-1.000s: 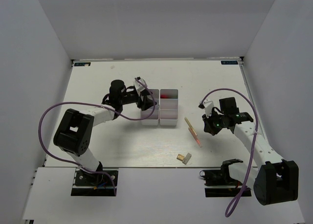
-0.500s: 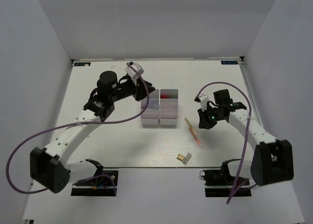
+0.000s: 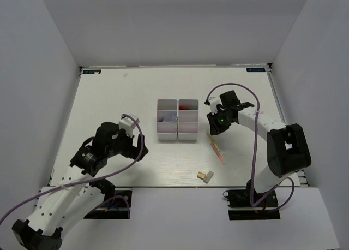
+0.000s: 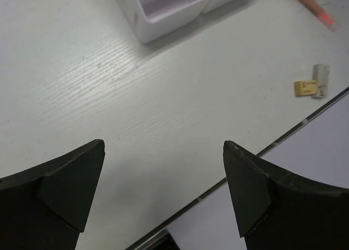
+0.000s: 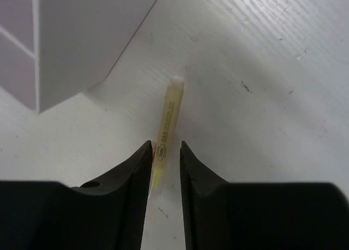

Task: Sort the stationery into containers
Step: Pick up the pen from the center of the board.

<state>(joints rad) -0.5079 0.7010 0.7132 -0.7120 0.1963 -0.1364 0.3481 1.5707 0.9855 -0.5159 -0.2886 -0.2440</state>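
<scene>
Surface: white wood-grain table (image 3: pixel 109 97), closed in by pale grey walls (image 3: pixel 174 26) on three sides; arm bases bolted at the near edge.
Left arm (image 3: pixel 98 152): folds low over the near left part of the table.
Left gripper (image 4: pixel 163 146): hangs over bare tabletop by the near edge, released, jaws spread wide with only table between them.
Tan eraser (image 3: pixel 205 176): lies on the table close to the near edge, right of centre, well apart from both grippers; touches a small white piece (image 4: pixel 320 81) at one side.
Orange pen (image 3: pixel 216 148): lies flat on the table just right of the trays, slanting from near right to far left; pink tip at the near end, a separate yellow pen lying against the far end.
Right gripper (image 5: pixel 164 146): points down over the yellow pen, fingers slightly open and still above the barrel, not yet against it.
Right tray (image 3: pixel 188 137): stands just beside the yellow pen's far end, not touching it; three compartments run near to far; holds a red item (image 3: pixel 184 106) in the far one.
Left tray (image 3: pixel 167 135): stands side by side with the right tray, long walls touching; holds a bluish piece (image 3: pixel 170 119) in the middle compartment.
</scene>
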